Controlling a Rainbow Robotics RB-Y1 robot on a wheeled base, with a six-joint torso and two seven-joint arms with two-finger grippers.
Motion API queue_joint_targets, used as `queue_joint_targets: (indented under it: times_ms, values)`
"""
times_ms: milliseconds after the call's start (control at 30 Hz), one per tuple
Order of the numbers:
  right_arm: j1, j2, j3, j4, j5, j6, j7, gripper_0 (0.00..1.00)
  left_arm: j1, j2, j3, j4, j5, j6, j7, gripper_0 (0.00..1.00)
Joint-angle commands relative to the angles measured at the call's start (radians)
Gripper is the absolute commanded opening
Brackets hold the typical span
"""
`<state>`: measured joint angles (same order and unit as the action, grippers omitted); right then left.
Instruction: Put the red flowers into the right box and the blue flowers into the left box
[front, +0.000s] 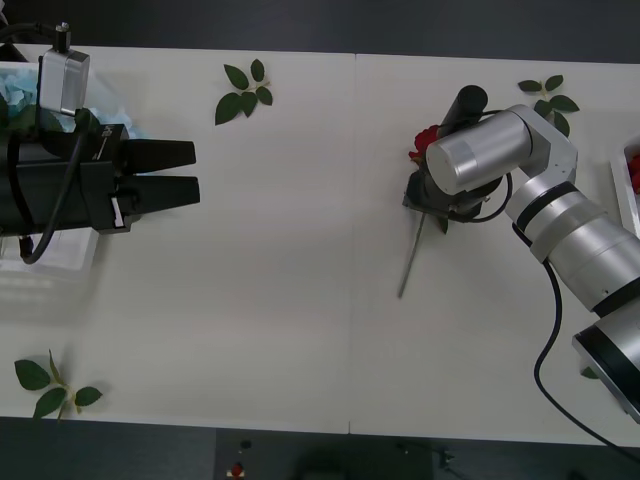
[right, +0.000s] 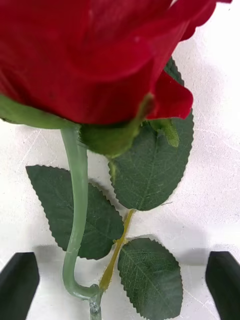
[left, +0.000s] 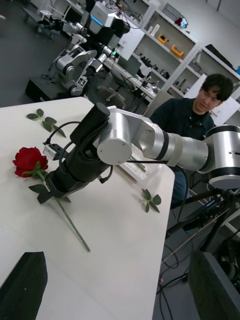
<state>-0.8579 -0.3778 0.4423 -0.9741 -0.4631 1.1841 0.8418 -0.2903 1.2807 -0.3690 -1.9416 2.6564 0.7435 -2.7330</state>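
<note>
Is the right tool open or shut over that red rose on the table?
Open. The right tool has its black fingers spread apart, astride the red artificial rose's green stem.

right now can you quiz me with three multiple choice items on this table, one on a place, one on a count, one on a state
1. Where is the right gripper?
A. over the slotted basket
B. down at the red rose on the table
C. raised off the table's far edge

2. How many green leaf sprigs lie on the table in the front view?
A. one
B. four
C. five

3. How do the right gripper's fingers stand?
A. apart, with the rose stem between them
B. shut on the stem
C. shut on a leaf

Key:
1 B, its fingers flank the red rose on the table.
2 B, one sprig near the far edge's middle, one at the far right, one at the near left, one at the near right.
3 A, the stem runs free between the two black fingers.
</note>
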Motion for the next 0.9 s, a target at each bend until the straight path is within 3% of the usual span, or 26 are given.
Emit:
queue_joint_targets:
  times_ms: [33, 700, 900]
  values:
    - [-0.03, 0.013, -0.011, -0.009, -0.003, 0.003, -0.046, 0.01, 0.01, 0.032, 0.024, -0.063, 0.02, -0.046, 0.028, 0.81]
    - [-0.03, 0.011, -0.011, -0.008, -0.023, -0.003, -0.036, 0.0, 0.013, 0.049, 0.024, -0.108, 0.033, -0.101, 0.028, 0.82]
    - [-0.032, -0.121, -0.011, -0.109, -0.146, -0.001, -0.009, 0.0, 0.017, 0.049, 0.024, -0.105, 0.022, -0.101, 0.028, 0.82]
